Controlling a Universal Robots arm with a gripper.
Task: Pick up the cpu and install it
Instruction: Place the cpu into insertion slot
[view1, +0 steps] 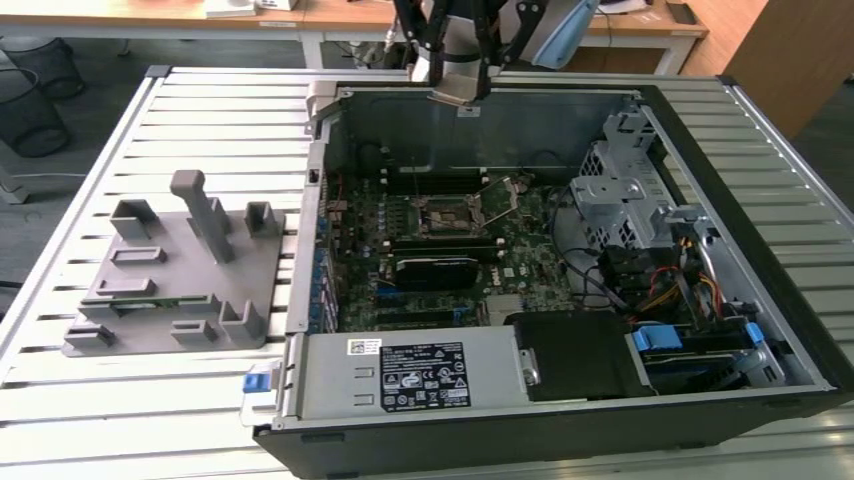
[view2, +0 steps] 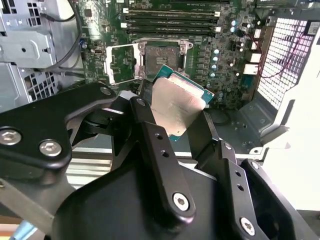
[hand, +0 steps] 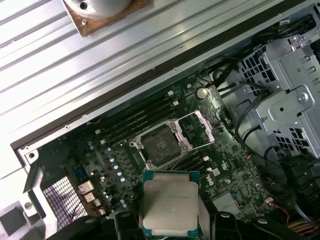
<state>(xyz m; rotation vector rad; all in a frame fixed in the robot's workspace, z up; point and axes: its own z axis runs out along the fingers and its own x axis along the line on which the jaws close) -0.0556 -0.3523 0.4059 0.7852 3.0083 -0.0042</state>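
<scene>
Exterior view first: my gripper (view1: 458, 95) hangs over the far wall of the open case (view1: 534, 445), high above the board (view1: 527, 265). I take that height as clearance over the case rim. The socket (view1: 447, 215) sits mid-board with its frame (view1: 507, 195) tipped up, so the seat is bare and open to receive a chip. Off to the exterior view's left, the grey fixture (view1: 174, 285) stands on the slatted table (view1: 80, 410), well apart from the gripper. Second wrist view now: there's the cpu (view2: 177, 107), silver lid toward the camera with a green edge showing round it. It is pinched between the two black fingers (view2: 150, 132), which are clamped on its opposite sides. It looks tilted from here and is carried in the air, not seated. The socket (view2: 162, 57) lies beyond it, apart, with nothing in it. I'd say gripping by the edges keeps both the lid and the underside free of contact. First wrist view: the cpu (hand: 170, 207) sits square between the fingers (hand: 126, 223), lid up, and the empty socket (hand: 161, 146) is on the board below and just ahead of it. The frame (hand: 197, 130) is swung aside, clear of the seat. By my reading, the pick is done and the install is not.
</scene>
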